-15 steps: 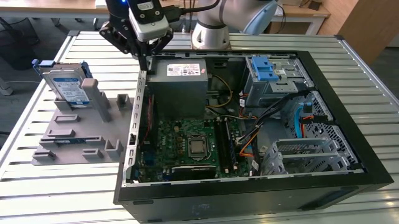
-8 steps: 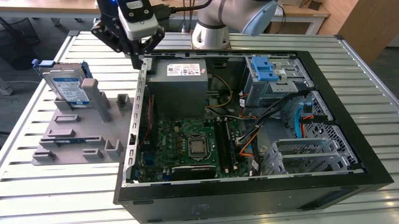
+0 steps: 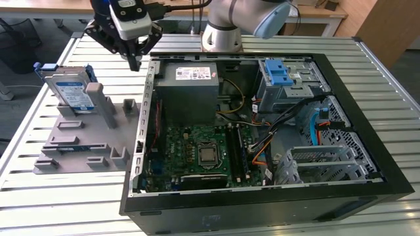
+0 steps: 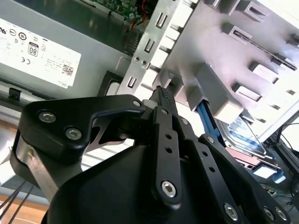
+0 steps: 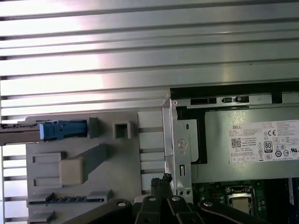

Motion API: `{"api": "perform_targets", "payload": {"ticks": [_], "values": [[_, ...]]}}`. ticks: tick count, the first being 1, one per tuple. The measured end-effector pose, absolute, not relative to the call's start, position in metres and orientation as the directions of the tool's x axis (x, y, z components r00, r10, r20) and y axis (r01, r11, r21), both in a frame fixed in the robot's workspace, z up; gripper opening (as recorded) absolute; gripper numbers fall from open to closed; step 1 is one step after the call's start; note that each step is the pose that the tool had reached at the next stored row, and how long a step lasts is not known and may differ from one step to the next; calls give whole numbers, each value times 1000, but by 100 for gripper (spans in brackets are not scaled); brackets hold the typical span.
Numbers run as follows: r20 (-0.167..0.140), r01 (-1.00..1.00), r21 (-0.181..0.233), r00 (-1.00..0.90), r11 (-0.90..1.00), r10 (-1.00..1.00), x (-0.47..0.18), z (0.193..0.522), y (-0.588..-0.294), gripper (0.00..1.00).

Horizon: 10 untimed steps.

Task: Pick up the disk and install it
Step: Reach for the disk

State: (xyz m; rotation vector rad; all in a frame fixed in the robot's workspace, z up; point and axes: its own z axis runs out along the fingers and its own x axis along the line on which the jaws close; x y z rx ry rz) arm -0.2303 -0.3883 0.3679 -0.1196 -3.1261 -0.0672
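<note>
The disk point(image 3: 72, 91) is a silver drive with a blue-and-white label in a blue bracket. It stands on edge in a grey slotted holder point(image 3: 82, 142) on the exterior view's left, outside the case. My gripper point(image 3: 135, 63) hangs above the table between the disk and the wall of the open computer case point(image 3: 262, 128). Its fingers are shut on nothing. In the second wrist view the shut fingertips point(image 4: 161, 95) point toward the holder, with the disk point(image 4: 243, 133) beyond them. The first wrist view shows the disk point(image 5: 56, 129) edge-on, well apart from the gripper point(image 5: 163, 179).
Inside the case are a grey power supply point(image 3: 190, 91), the motherboard point(image 3: 203, 152), a drive bay with a blue latch point(image 3: 279, 73), a metal cage point(image 3: 321, 162) and loose cables. The arm's base point(image 3: 220, 34) stands behind the case on the slatted metal table point(image 3: 66, 206).
</note>
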Motion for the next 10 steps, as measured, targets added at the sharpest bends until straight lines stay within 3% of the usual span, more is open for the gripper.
{"api": "perform_targets", "payload": {"ticks": [10], "values": [[14,77,43,-997,996,76,-250,367,-386,11]]}}
